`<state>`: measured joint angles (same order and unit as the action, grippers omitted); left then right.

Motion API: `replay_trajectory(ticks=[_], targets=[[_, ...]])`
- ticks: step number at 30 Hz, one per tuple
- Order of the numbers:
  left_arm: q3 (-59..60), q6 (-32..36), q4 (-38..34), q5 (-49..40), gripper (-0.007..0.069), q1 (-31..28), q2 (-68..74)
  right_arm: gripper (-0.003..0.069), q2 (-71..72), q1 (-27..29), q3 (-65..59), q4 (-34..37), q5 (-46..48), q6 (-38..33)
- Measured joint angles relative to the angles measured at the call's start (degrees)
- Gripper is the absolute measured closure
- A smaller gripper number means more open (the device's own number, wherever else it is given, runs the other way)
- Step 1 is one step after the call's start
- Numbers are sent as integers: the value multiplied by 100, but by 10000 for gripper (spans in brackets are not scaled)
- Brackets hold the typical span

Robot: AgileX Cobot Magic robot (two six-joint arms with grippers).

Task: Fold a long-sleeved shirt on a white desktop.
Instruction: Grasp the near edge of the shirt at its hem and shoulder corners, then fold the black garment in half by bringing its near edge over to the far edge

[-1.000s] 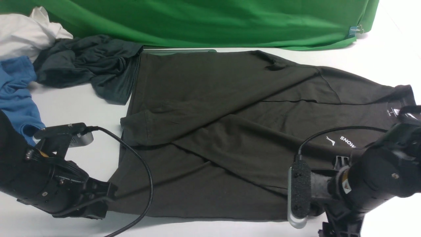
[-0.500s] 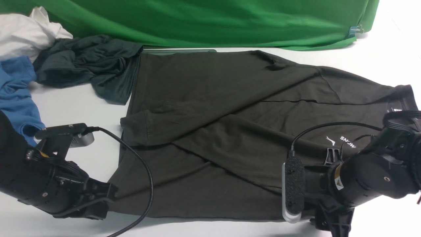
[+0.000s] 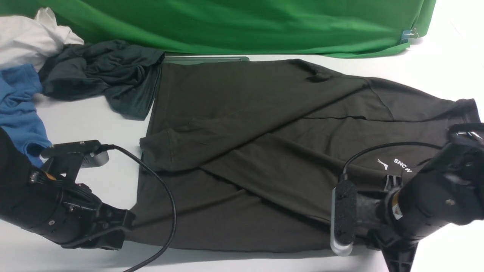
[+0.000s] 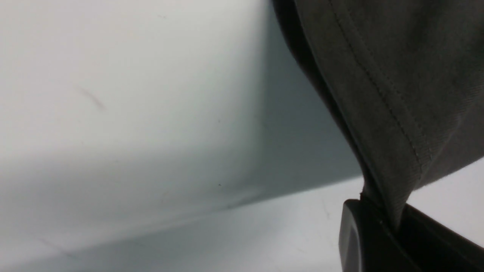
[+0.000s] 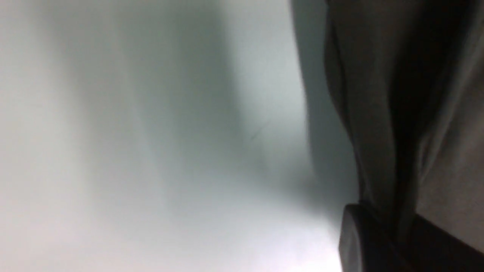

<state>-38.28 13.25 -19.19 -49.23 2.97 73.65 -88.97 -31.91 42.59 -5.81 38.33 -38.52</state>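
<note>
I have the long-sleeved shirt [image 3: 280, 170] lying across the white desktop [image 3: 227, 264], its near side running along the desktop's near edge and its collar end out toward the right edge. One sleeve lies slantwise over the body and the other slants in from the near right, passing under it, so I judge the sleeves are folded in, or nearly. My left gripper [image 4: 385, 223] is clamped on a corner of the shirt near the desktop's near left corner. My right gripper [image 5: 385, 230] pinches a gathered bit of the same near side, toward the near right corner. I take it the two grips are spread like that so the near side can be lifted evenly and carried over toward the far edge. The bunched cloth at the right could crease if pulled hard.

Beyond the shirt, a dark garment [image 3: 102, 75] touches or nearly touches it by the far left corner, with a blue garment [image 3: 19, 109] and a white cloth [image 3: 34, 37] beside it. A green cloth [image 3: 242, 26] hangs behind the far edge, clipped at its right end.
</note>
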Motion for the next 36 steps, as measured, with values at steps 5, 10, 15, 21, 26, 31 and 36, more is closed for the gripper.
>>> replay_trajectory(ticks=[5, 10, 15, 21, 26, 31, 36], targets=[[0, -29, 60, -222, 596, 0, -423, 585, 483, 0, 0, 472, 556, 11], [0, -279, 110, -735, 596, 0, -1316, 585, 998, -116, -4, 866, 1604, -53], [3, -560, 193, -1162, 596, 0, -2150, 585, 1575, -305, -4, 944, 1976, -68], [48, -741, 299, -546, 596, 0, -2050, 585, 1633, -294, 43, 830, 1462, -137], [-330, -573, 147, 256, 596, 0, -1167, 585, 1315, 95, 902, 805, 1306, -222], [-1468, -332, 132, 649, 596, 0, 14, 585, 536, 762, 2018, 785, 1250, -565], [-2896, -161, 258, 919, 596, 0, 1252, 585, -601, 1231, 3512, 760, 1249, -1038]])
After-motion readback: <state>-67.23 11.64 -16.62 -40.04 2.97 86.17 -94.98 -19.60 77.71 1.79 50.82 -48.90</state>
